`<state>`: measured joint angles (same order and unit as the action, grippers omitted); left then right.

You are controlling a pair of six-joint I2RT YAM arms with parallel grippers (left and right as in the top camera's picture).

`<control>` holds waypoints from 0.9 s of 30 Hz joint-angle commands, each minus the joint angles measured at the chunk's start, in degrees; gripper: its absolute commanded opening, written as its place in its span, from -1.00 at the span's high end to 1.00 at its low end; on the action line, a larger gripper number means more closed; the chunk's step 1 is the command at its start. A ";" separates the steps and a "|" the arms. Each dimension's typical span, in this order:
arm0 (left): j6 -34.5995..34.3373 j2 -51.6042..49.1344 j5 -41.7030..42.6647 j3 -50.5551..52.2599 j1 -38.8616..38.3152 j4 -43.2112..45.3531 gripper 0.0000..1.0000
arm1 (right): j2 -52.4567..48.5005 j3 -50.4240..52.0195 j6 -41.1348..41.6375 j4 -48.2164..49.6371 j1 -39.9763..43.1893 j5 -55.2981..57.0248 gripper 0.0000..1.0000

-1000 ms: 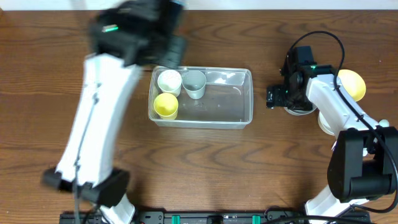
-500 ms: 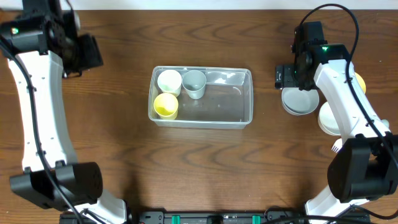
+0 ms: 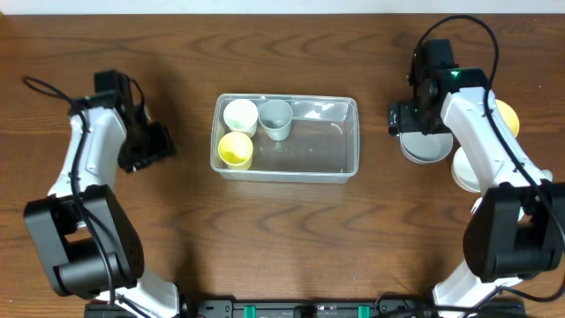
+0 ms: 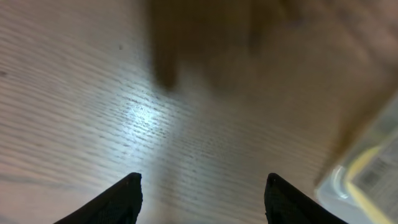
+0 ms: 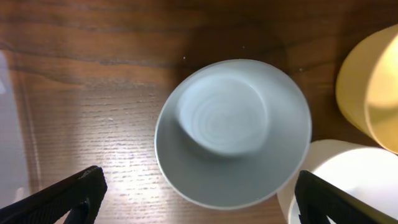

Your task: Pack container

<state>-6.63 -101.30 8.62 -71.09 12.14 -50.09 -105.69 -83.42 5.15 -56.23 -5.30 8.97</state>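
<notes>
The clear plastic container (image 3: pixel 340 141) sits mid-table and holds a white cup (image 3: pixel 240 116), a grey cup (image 3: pixel 276 117) and a yellow cup (image 3: pixel 235 149) at its left end. Its corner shows blurred in the left wrist view (image 4: pixel 367 171). My left gripper (image 3: pixel 152 146) is open and empty over bare table left of the container (image 4: pixel 202 193). My right gripper (image 3: pixel 408 119) is open above a grey bowl (image 3: pixel 425 147), which fills the right wrist view (image 5: pixel 233 134) between the fingers (image 5: pixel 199 199).
Right of the grey bowl are a white bowl (image 3: pixel 466 168) and a yellow bowl (image 3: pixel 503 119), both at the right wrist view's edge as white bowl (image 5: pixel 348 180) and yellow bowl (image 5: pixel 373 87). The table is dark wood.
My left arm has swung from above the container's left end out to the far left, then down to the table left of the container. My right gripper rose off the grey bowl.
</notes>
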 commanded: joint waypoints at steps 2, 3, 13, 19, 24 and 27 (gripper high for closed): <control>-1.05 11.80 -1.62 5.84 -3.32 4.13 -0.27 | -2.25 0.94 -1.38 0.31 0.74 0.15 -0.97; -1.20 14.88 -2.34 7.26 -4.31 4.81 -0.27 | -2.84 0.94 -1.38 0.33 0.72 0.04 -0.97; -1.84 42.40 -3.30 14.25 -8.31 3.56 -0.45 | -6.36 1.07 -1.40 1.05 0.61 -0.66 -0.96; -1.81 46.38 -3.30 15.28 -8.31 2.19 -0.61 | -9.27 1.09 -1.36 1.38 0.55 -2.21 -0.96; -1.81 44.37 -3.28 15.39 -8.31 2.21 -0.75 | -10.05 1.09 -1.33 2.01 0.24 -2.36 -0.69; -1.84 42.58 -3.28 15.39 -8.31 2.21 -0.76 | -10.05 1.09 -0.90 2.43 0.24 -2.38 -0.11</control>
<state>-8.58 -57.21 5.98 -56.60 3.86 -47.75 -115.44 -82.37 3.81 -54.15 -5.32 6.94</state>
